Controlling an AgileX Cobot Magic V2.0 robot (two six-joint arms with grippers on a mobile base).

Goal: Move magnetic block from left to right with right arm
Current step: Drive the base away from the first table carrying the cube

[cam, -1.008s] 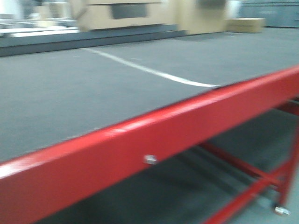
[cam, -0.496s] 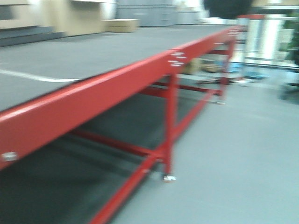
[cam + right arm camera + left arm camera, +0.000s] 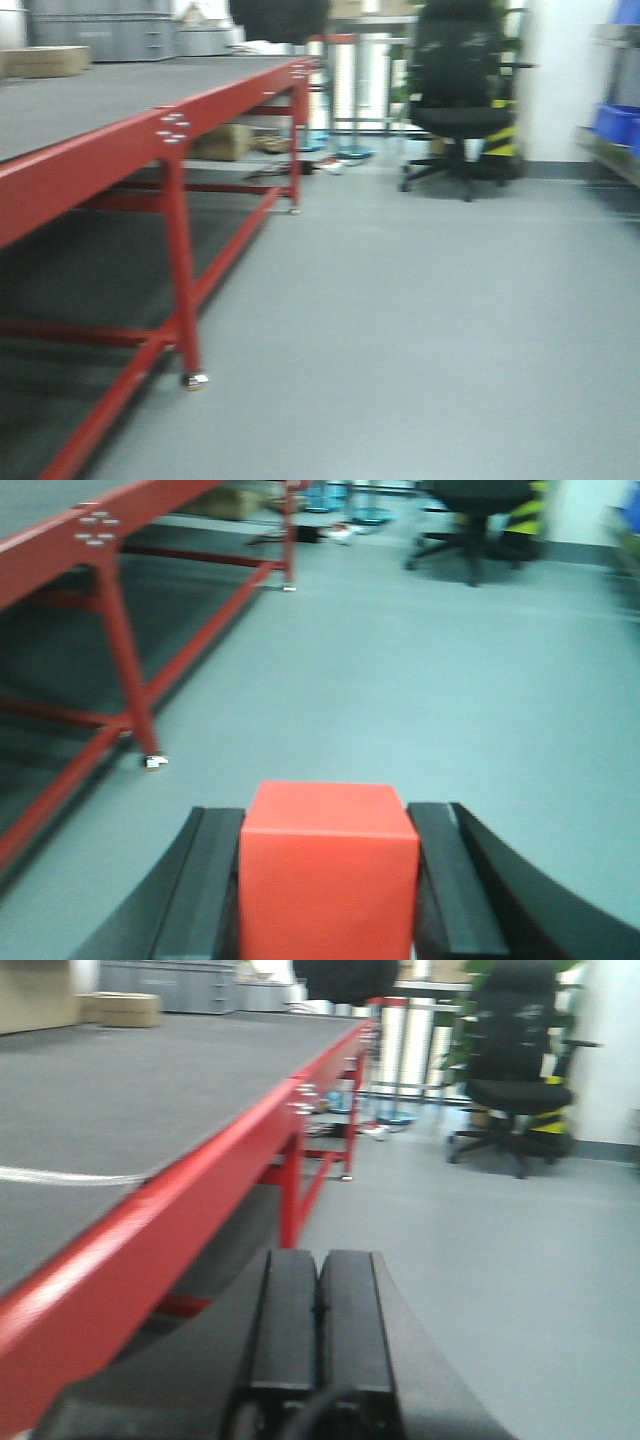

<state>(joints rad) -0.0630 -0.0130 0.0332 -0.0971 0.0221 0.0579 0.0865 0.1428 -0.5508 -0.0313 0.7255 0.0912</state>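
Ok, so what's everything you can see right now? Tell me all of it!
magnetic block: one, red, between the right pincer's fingers
table: one, red frame with grey top, on the left
cardboard boxes: several, brown, on and under the table
office chair: one, black, on the floor past the table
bins: blue, count unclear, at the right edge
floor: grey, all around
left pincer: one, black, shut, empty, beside the table's edge
right pincer: one, black, shut on the block, over the floor

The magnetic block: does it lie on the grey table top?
No, the magnetic block sits clamped between the fingers of the right hand, off the table.
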